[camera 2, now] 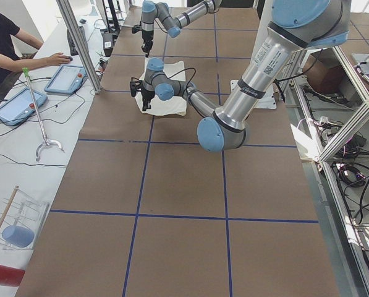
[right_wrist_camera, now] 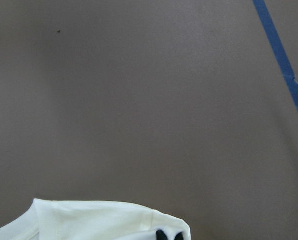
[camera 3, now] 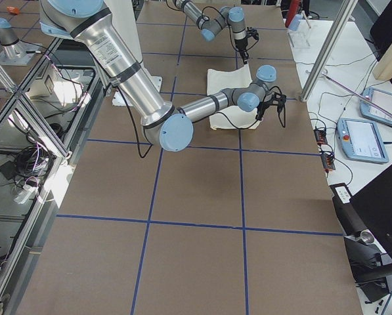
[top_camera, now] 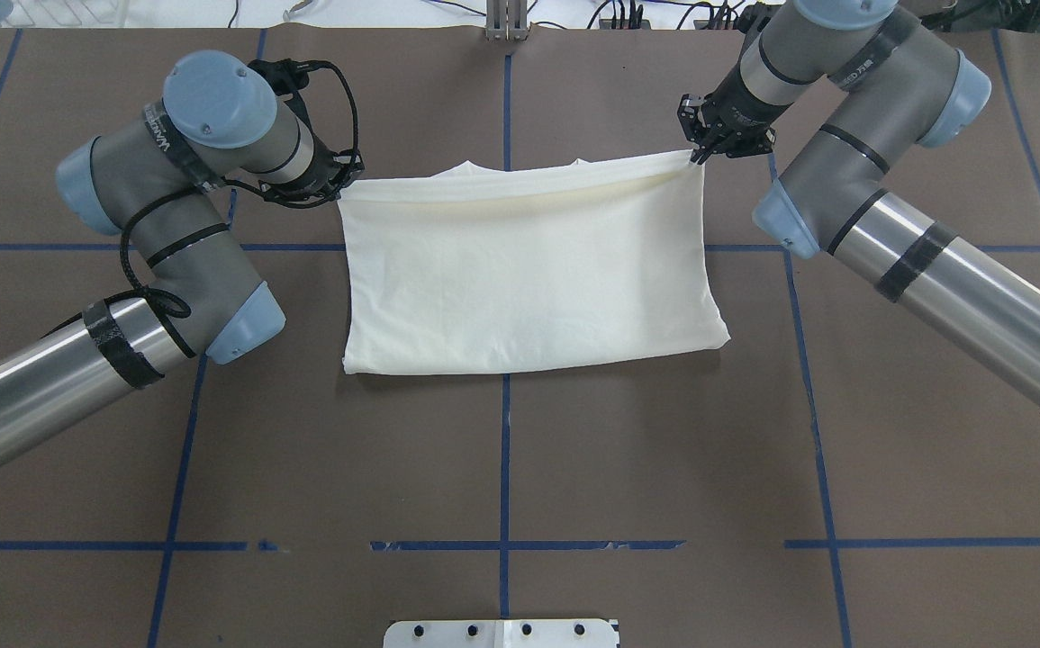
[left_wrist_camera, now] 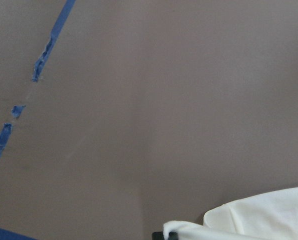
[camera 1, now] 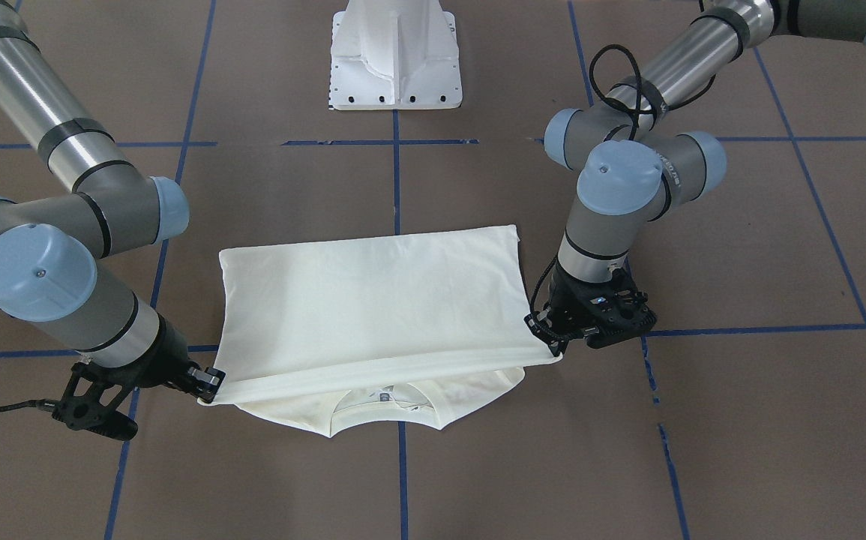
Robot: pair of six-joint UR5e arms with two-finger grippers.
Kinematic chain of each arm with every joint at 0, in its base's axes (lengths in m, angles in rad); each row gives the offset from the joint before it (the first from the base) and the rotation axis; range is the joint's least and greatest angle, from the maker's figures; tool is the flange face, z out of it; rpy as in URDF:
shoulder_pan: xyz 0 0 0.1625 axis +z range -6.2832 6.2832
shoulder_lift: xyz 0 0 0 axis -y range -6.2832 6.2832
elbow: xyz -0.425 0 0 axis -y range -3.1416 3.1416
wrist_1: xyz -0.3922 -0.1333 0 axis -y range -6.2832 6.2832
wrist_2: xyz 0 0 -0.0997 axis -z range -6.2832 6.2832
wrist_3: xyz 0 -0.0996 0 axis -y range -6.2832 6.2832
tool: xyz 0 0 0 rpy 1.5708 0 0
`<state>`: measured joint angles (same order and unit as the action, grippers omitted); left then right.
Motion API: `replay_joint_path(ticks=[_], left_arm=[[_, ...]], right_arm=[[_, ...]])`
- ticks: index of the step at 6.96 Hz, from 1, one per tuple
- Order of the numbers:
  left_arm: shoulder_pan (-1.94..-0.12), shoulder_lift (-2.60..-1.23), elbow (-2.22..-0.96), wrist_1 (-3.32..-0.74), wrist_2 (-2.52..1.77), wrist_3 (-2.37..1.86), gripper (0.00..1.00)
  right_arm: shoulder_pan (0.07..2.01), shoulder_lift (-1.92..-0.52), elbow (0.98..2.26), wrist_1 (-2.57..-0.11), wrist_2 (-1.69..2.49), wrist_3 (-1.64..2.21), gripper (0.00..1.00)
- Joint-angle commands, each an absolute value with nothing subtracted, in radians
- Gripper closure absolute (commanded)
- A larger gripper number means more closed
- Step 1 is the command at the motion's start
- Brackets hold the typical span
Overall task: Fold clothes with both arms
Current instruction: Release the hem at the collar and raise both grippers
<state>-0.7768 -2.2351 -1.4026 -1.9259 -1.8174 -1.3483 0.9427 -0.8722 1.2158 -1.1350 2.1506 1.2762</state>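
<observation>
Surface: brown table (top_camera: 664, 450) gridded with blue tape (top_camera: 503, 450), with a white pedestal base (camera 1: 395, 60) at the robot's end. Item, one: cream T-shirt (top_camera: 529, 270), centre of table, plain side up. It is doubled over so that in my overhead view its fold sits at 6 o'clock and the loose upper edge at 12. Left gripper (camera 1: 552, 341), at 10 o'clock of the shirt overhead, pinches one corner of that upper edge. Right gripper (top_camera: 698, 155), at 2 o'clock, pinches the other. The edge runs straight between them, its long axis crosswise to the table, and each arm is equally close to its own corner. The collar (camera 1: 384, 405) peeks out just beyond the held edge, on the side away from the robot, so I judge the next move to be lowering and letting go there. Not made out: any print; the sleeves, which I take to be tucked under; the left fingertips overhead, hidden by the wrist; and whether the held edge touches the layer below.
</observation>
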Motion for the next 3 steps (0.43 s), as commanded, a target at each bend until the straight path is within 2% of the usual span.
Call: replay_joint_path(ticks=[1,2,3], left_arm=[[-0.776,-2.255,-1.402,-1.925,-1.819,-1.356,1.0],[-0.776,-2.256,-1.402,-1.925,-1.818,-1.374,0.85],[-0.775,-2.255,-1.401,-1.927,-1.816,-1.377,0.01]], right_arm=[[0.939,-0.862,1.216,-1.134,2.152,1.276,1.0],[0.939,-0.867,1.215,-1.134,2.151,1.275,0.74],[0.936,-0.87,1.215,-1.134,2.146,1.272,0.01]])
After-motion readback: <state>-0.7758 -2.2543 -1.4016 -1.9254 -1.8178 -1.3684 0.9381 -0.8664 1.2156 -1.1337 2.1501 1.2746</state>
